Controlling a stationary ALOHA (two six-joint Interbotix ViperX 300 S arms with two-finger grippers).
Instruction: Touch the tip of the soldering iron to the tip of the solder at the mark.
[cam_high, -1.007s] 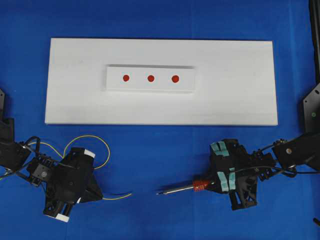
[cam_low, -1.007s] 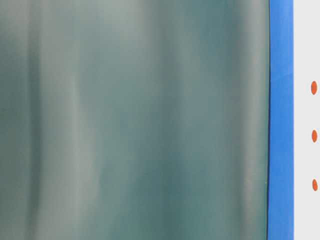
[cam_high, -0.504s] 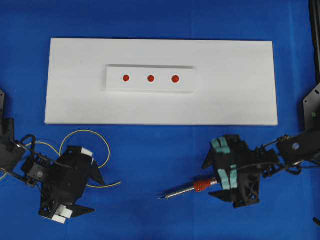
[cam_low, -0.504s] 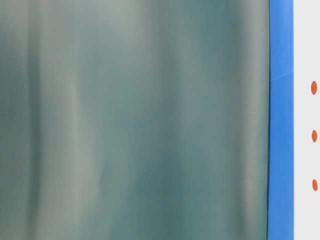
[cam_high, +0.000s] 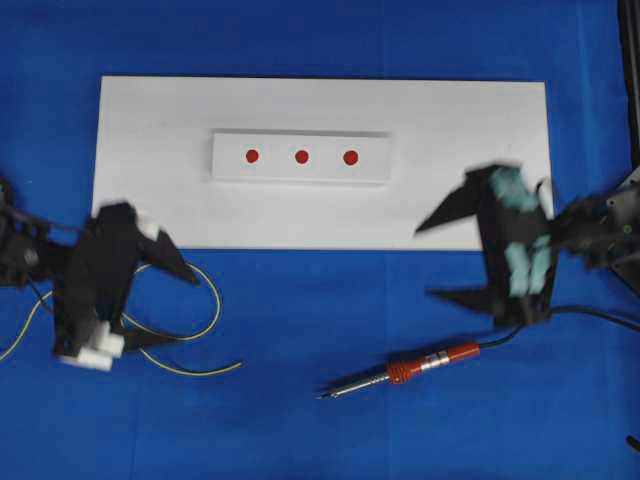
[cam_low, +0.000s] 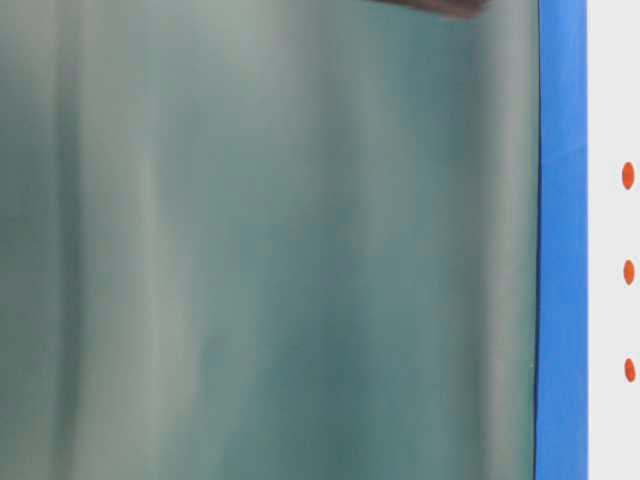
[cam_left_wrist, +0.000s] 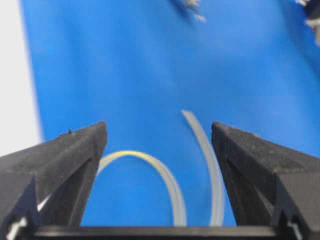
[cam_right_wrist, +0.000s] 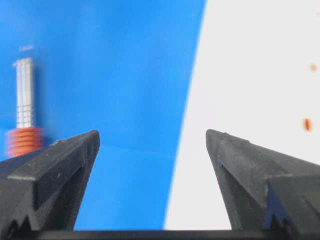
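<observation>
At the far left of the overhead view, the left gripper (cam_high: 160, 305), black with a white block at its lower end, hangs over the blue counter (cam_high: 320, 300) with its jaws spread wide and nothing between them. Its upper finger sits just below the lower left corner of the flat white rectangular board (cam_high: 150, 200). Under and beside it lies the solder (cam_high: 205, 310), a long thin yellow wire curled in a loose loop on the blue surface; the tip of the solder (cam_high: 240, 365) points right, at lower left of the frame. In the left wrist view the wire (cam_left_wrist: 165, 180) shows blurred between the two dark open fingers, lying on the counter and not gripped.

Toward the middle, on the white board, rests a smaller white rectangular block (cam_high: 370, 172) bearing three red round marks (cam_high: 301, 156) in a row.

Right of centre and low in the frame lies the soldering iron (cam_high: 420, 365), a pen-like tool with an orange-red handle and slim metal shaft, flat on the counter, tilted slightly. The tip of the soldering iron (cam_high: 322, 396) points left toward the wire's end, well apart from it. A black cord (cam_high: 590, 315) runs from the handle to the right edge.

Farther right, the right gripper (cam_high: 438, 260), black with pale green tape, is blurred, its jaws wide open and empty, one finger over the board's lower right edge, the other over the blue counter above the iron.
</observation>
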